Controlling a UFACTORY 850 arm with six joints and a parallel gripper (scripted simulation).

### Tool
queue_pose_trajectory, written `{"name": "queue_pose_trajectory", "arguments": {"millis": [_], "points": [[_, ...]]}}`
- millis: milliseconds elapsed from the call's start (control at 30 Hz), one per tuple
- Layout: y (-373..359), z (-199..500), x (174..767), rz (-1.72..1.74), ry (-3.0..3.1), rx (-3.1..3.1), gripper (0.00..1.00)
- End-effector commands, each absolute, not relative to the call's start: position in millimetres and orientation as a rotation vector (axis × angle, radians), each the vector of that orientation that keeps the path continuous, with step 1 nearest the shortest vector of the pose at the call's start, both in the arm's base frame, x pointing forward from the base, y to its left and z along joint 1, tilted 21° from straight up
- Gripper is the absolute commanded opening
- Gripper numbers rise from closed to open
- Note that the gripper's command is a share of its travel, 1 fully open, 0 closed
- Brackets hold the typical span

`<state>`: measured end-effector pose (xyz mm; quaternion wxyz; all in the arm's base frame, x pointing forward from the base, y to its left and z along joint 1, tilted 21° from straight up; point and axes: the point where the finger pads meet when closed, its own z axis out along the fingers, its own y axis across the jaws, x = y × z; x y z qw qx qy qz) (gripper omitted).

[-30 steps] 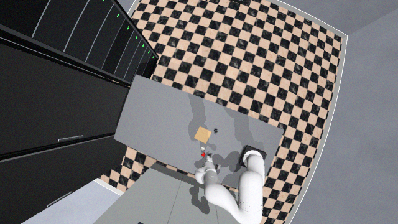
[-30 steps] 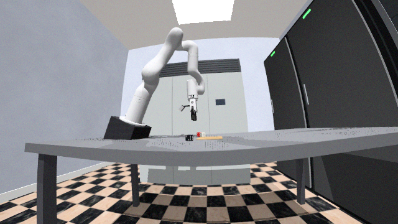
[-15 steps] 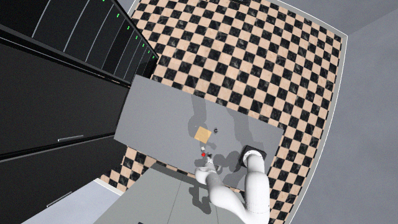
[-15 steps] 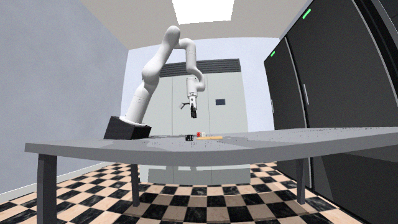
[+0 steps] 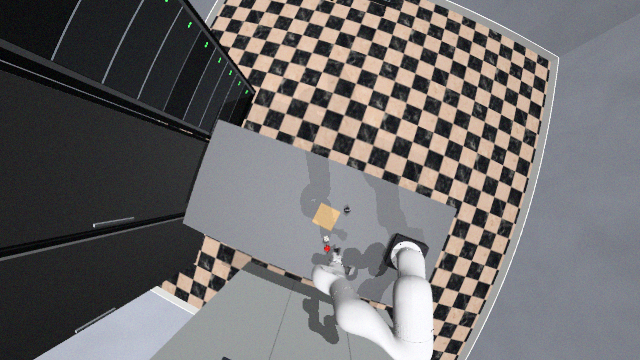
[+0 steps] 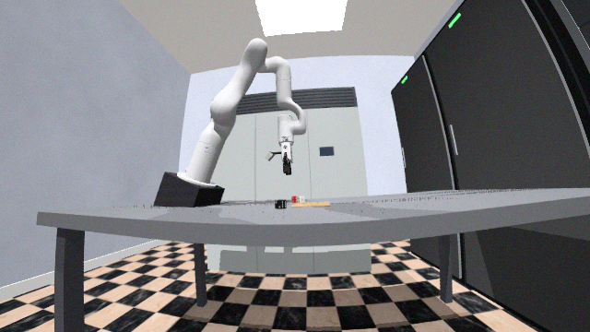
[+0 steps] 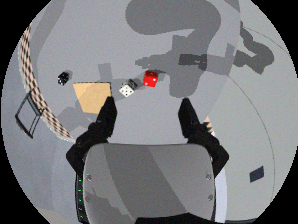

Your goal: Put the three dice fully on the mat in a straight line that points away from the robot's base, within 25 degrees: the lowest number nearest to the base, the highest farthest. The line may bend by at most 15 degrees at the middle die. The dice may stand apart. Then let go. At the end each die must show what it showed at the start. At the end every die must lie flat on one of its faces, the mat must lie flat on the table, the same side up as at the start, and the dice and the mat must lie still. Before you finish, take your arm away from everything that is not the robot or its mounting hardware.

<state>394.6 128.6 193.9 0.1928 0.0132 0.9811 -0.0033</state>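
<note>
- Landmark: the mat [image 5: 326, 216] [image 6: 318, 204] [image 7: 92, 97], tan, four-sided, lying flat on the grey table [image 5: 250, 175] [image 6: 258, 232]. None of the three dice is on it.
- Black die [image 5: 347, 210] [image 6: 280, 204] [image 7: 63, 78]: on the table, just off the mat's side toward the robot base. Upper face too small to read.
- White die [image 5: 326, 239] [image 6: 301, 199] [image 7: 127, 90]: on the table, near another side of the mat. Dark pips on the upper face; count uncertain.
- Red die [image 5: 327, 248] [image 6: 294, 199] [image 7: 150, 79]: past the white one, farther from the mat, a narrow gap between the two. Pale pips; number not clear.
- Gripper [image 5: 336, 250] [image 6: 287, 172] [image 7: 147, 104]: up in the air, higher than the mat, off on the red and white dice's side of it. Jaws spread wide, nothing between them; fingers point down at the table and touch no die.
- Robot base [image 5: 399, 237] [image 6: 171, 189]: dark block on the table, well apart from the mat, beyond the black die.
- Black cabinets [image 5: 90, 150] [image 6: 489, 92]: across the mat from the base.
- Shadows of the arm fall on the table around the mat.
</note>
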Motion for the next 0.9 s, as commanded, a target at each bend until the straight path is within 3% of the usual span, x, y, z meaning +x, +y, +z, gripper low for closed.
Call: {"name": "queue_pose_trajectory", "arguments": {"millis": [0,867], "points": [[129.1,195.6,397.6,-0.010,2.770,0.058,1.00],[134.0,204.7,428.7,0.044,2.751,0.338,1.00]]}}
